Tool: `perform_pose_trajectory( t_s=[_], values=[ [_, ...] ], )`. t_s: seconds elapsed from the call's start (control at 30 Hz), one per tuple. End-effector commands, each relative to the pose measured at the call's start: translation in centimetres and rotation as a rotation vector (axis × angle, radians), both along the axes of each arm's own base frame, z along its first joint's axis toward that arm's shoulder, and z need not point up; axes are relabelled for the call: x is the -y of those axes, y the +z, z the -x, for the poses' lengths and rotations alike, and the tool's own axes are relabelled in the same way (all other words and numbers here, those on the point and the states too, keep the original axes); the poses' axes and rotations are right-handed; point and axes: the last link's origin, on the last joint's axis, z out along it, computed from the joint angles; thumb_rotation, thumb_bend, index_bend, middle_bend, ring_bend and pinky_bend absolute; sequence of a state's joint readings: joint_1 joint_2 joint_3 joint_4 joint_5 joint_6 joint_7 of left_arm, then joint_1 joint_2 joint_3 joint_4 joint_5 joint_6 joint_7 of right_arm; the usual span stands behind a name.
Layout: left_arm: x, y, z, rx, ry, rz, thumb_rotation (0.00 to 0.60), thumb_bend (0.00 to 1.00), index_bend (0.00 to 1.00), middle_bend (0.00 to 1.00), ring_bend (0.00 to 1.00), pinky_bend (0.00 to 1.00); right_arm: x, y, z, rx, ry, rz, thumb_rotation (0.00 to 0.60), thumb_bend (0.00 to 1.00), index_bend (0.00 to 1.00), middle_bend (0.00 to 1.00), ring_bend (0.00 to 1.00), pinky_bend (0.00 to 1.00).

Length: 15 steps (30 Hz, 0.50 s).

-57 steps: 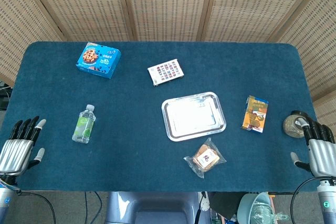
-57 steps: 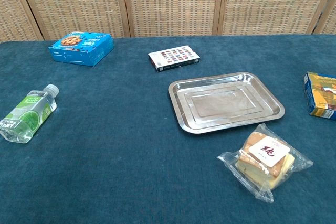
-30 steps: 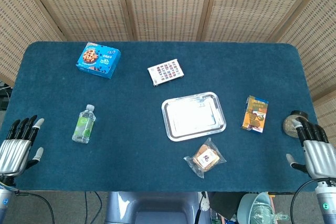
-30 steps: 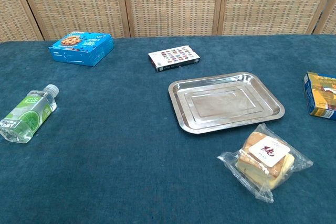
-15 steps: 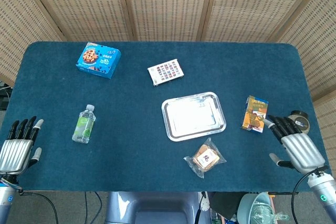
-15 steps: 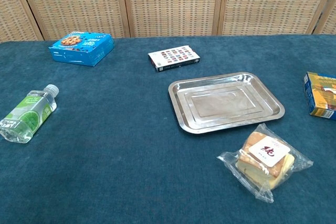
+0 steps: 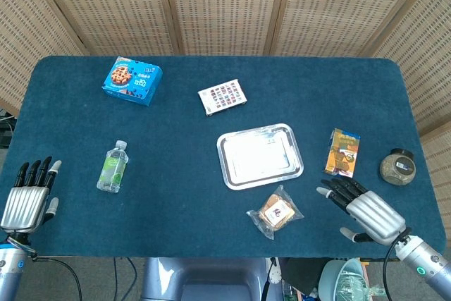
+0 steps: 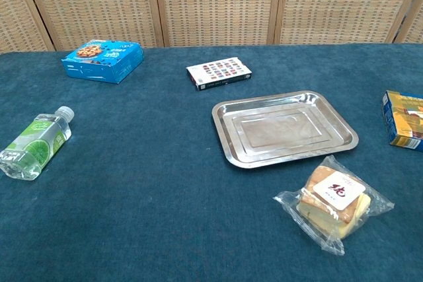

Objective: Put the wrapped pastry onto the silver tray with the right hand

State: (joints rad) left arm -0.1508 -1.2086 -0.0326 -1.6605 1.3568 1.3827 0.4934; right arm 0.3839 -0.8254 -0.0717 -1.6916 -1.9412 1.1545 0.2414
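A blue-carpeted tabletop point(image 7: 176, 195) stands in front of woven cane screens. The wrapped pastry point(image 7: 275, 212) lies near the front edge, right of centre, just beside the front rim of the silver tray point(image 7: 260, 155) and apart from it. The tray is empty.

Your right hand point(image 7: 363, 211) is over the tabletop near the front right corner, to the right of the pastry and not touching it. Its fingers are close together and extended toward the pastry, holding nothing. Your left hand point(image 7: 28, 199) is at the front left corner, fingers straight and side by side, also holding nothing. Neither hand appears in the chest view.

Handling judgement: the pastry is probably light. The clear wrapper is likely slippery and crinkles under pressure, with loose sealed flaps at each end. The pastry inside looks soft and crumbly, so squeeze it lightly.

Take hold across the thick middle of the pastry, under the white label point(image 8: 338, 189), with the thumb on one long side and the fingers on the other. Avoid the end flaps: they may slip or let the package swing.

Also present: a boxed snack point(image 7: 342, 152) toward the right edge.
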Motion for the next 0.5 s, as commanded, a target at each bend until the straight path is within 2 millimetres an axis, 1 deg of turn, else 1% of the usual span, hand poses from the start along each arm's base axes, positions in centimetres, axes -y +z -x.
perform_pose_trajectory(
  t_s=[0.03,0.13,0.2,0.23,0.33,0.5],
  values=[
    [-0.1,-0.1,0.0,-0.011,-0.005,-0.002,0.6,0.45,0.0,0.0,0.0,0.0,0.6,0.2,-0.2,-0.065,0.055,-0.001,0.6,0.33,0.0,0.0,0.0,0.0],
    [-0.4,-0.1,0.0,-0.018,-0.007,-0.01,0.6,0.46,0.0,0.0,0.0,0.0,0.4,-0.3,-0.7,-0.061,0.081,-0.031,0.6,0.33,0.0,0.0,0.0,0.0],
    [-0.3,-0.2,0.3,-0.013,0.006,-0.014,0.6,0.46,0.0,0.0,0.0,0.0,-0.7,-1.7,-1.7,-0.047,0.148,-0.095,0.6,0.33,0.0,0.0,0.0,0.0],
    [-0.3,-0.2,0.4,-0.013,0.011,-0.015,0.6,0.46,0.0,0.0,0.0,0.0,-1.0,-2.1,-1.9,-0.042,0.159,-0.113,0.6,0.33,0.0,0.0,0.0,0.0],
    [-0.3,-0.3,0.4,-0.009,0.02,-0.012,0.6,0.45,0.0,0.0,0.0,0.0,-1.9,-3.3,-2.2,-0.045,0.189,-0.169,0.6,0.33,0.0,0.0,0.0,0.0],
    [-0.5,-0.4,0.5,-0.012,0.025,-0.006,0.6,0.46,0.0,0.0,0.0,0.0,-2.3,-4.6,-2.3,-0.053,0.193,-0.213,0.6,0.33,0.0,0.0,0.0,0.0]
  ],
)
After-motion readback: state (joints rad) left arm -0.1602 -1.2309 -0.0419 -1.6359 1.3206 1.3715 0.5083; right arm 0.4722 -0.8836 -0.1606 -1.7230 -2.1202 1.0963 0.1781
